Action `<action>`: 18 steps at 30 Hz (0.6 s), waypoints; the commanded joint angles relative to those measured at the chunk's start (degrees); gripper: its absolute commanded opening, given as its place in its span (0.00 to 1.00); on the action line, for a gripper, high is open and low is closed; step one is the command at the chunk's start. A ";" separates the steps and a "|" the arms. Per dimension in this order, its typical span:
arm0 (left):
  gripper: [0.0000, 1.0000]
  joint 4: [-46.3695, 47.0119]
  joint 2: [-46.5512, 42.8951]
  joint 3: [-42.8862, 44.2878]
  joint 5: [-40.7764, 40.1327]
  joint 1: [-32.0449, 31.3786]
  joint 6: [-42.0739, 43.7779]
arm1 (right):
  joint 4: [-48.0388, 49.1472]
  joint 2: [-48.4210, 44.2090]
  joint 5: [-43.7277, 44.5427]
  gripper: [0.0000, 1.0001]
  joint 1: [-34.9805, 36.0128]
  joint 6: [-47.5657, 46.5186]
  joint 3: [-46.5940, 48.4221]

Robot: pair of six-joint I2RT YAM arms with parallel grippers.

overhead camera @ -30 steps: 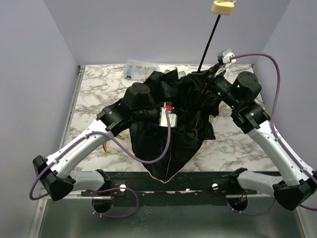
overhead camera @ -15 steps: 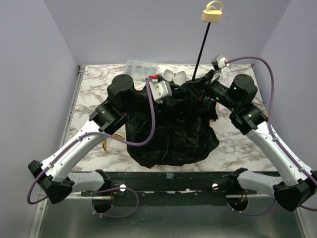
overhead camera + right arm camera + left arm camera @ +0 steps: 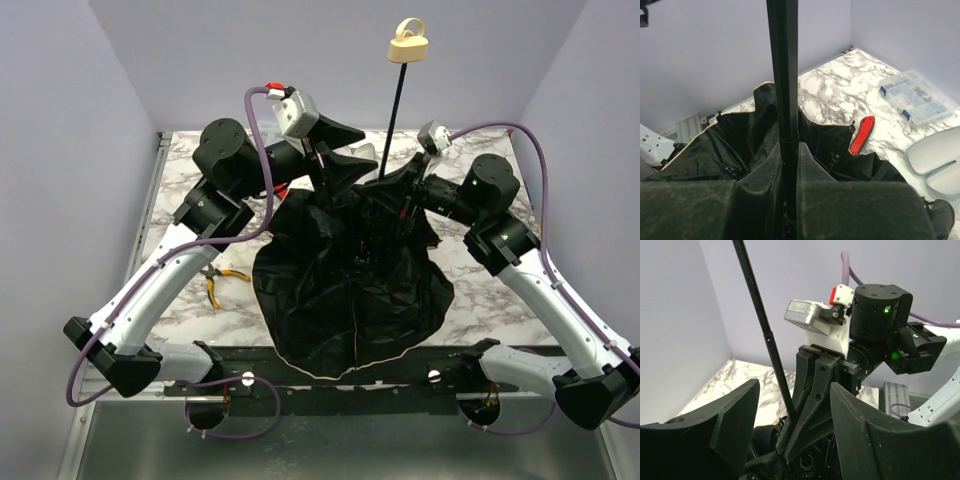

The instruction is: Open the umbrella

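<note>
The right fingers (image 3: pixel 812 190) are clenched on the thin black shaft (image 3: pixel 782 75) just where it rises out of the fabric, holding it close to upright. The left fingers (image 3: pixel 735 425) are partly open with nothing between them, hanging beside the shaft and facing the other arm's grip.

The umbrella (image 3: pixel 350 290) sits mid-counter, not yet sprung. Its canopy lies slumped with the dark underside up and a tan hem showing. The beige knob handle (image 3: pixel 407 45) is high in the air near the back wall.

To my eye the step in hand is driving the sliding collar along the shaft until the ribs lock. I cannot see the collar under the folds. That asks the right grip to stay firm and the shaft steady. The left fingers would close low on the shaft and push straight along it, since a sideways push would bend so slim a rod.

Room is tight. The hem already spills past the near edge of the counter (image 3: pixel 475 290). The yellow-handled pliers (image 3: pixel 222 283) lie just beside the fabric on the left. At the back, the red utility knife touches the cloth, with the mint sleeve (image 3: pixel 935 160) and a clear box (image 3: pixel 917 97) close by. A spreading canopy would likely sweep them, and walls close in on three sides.
</note>
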 commanded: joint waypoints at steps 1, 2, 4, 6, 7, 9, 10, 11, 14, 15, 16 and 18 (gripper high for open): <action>0.61 -0.05 2.15 0.71 -1.46 -0.52 -4.84 | 4.34 -0.11 -4.19 0.01 -0.10 -0.34 0.41; 0.61 -0.05 2.32 0.92 -2.17 -0.51 -5.35 | 4.52 -0.14 -4.32 0.01 -0.07 -0.40 0.32; 0.61 -1.40 2.99 1.35 -3.05 -0.60 -6.13 | 4.97 -0.16 -4.38 0.01 0.01 -0.55 0.11; 0.61 -1.42 3.64 1.71 -3.43 -0.76 -7.02 | 5.30 0.05 -4.44 0.01 0.24 -0.17 -0.04; 0.61 -1.42 3.96 1.79 -3.33 -0.92 -7.33 | 5.24 0.29 -4.65 0.01 0.42 -0.24 0.06; 0.60 -1.30 4.64 1.88 -2.96 -1.24 -8.22 | 5.33 0.73 -5.01 0.01 0.79 -0.20 0.06; 0.59 -1.05 4.96 1.85 -2.79 -1.30 -8.94 | 5.47 0.94 -4.99 0.01 0.97 -0.16 0.10; 0.58 -0.95 5.47 1.94 -2.32 -1.30 -9.56 | 5.43 1.16 -5.04 0.01 1.20 -0.18 0.15; 0.52 -0.74 6.75 2.29 -1.96 -1.30 -10.51 | 5.60 1.47 -5.21 0.01 1.50 -0.07 0.12; 0.49 -0.59 6.95 2.38 -1.84 -1.37 -10.44 | 5.47 1.51 -5.26 0.01 1.59 -0.07 0.14; 0.46 -0.48 7.14 2.52 -1.83 -1.31 -10.44 | 5.22 1.57 -5.34 0.01 1.67 -0.08 0.10; 0.40 -0.46 7.39 2.60 -1.55 -1.33 -10.44 | 4.90 1.35 -5.48 0.01 1.74 -0.18 -0.05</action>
